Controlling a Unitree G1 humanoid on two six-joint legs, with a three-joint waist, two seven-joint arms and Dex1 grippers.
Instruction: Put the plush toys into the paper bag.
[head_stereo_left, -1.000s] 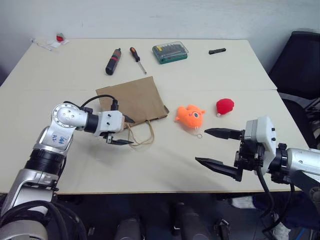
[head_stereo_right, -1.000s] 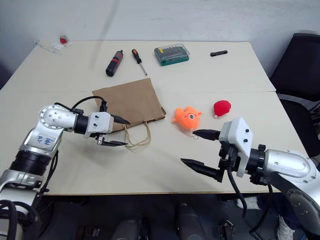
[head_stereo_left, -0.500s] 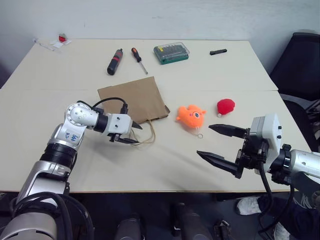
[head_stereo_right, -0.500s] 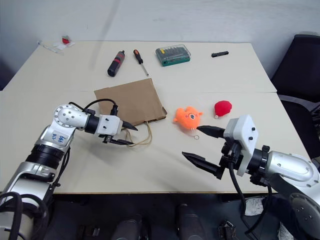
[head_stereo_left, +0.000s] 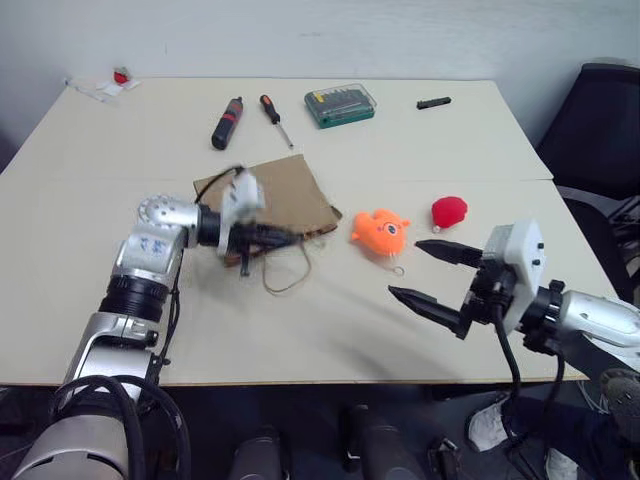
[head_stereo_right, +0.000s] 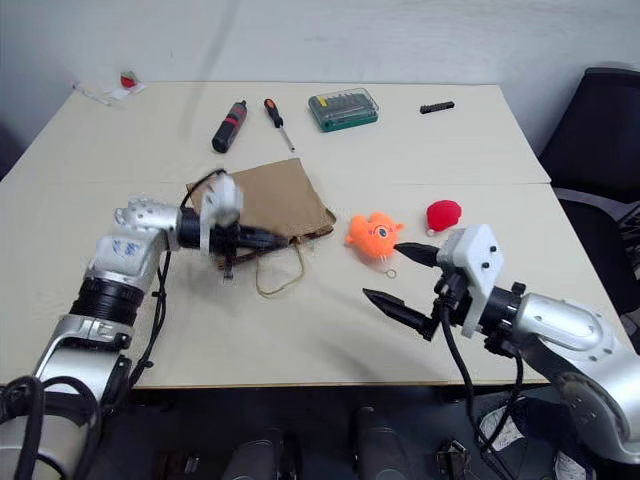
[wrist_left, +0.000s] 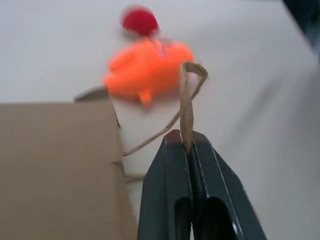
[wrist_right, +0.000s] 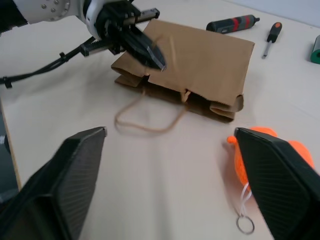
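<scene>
The brown paper bag (head_stereo_left: 278, 188) lies flat on the table, its mouth toward the table's near edge. My left gripper (head_stereo_left: 278, 236) is shut on one thin tan handle (wrist_left: 186, 107) and holds it up off the table at the bag's mouth. The other handle (head_stereo_left: 292, 272) trails loose on the tabletop. An orange fish-like plush toy (head_stereo_left: 380, 229) with a metal ring (head_stereo_left: 398, 270) lies just right of the bag, and a smaller red plush toy (head_stereo_left: 450, 211) sits beyond it. My right gripper (head_stereo_left: 405, 268) hovers open, near the fish and a little in front of it.
Along the far side of the cream table (head_stereo_left: 120, 230) lie a black-and-red driver (head_stereo_left: 227, 122), a red-handled screwdriver (head_stereo_left: 275, 118), a green bit case (head_stereo_left: 340, 104) and a small black part (head_stereo_left: 434, 102). A black chair (head_stereo_left: 592, 120) stands at the right.
My left gripper closed on the bag's handle, rolled and rose, lifting the handle. My right gripper edged toward the orange fish with its jaws somewhat narrower.
</scene>
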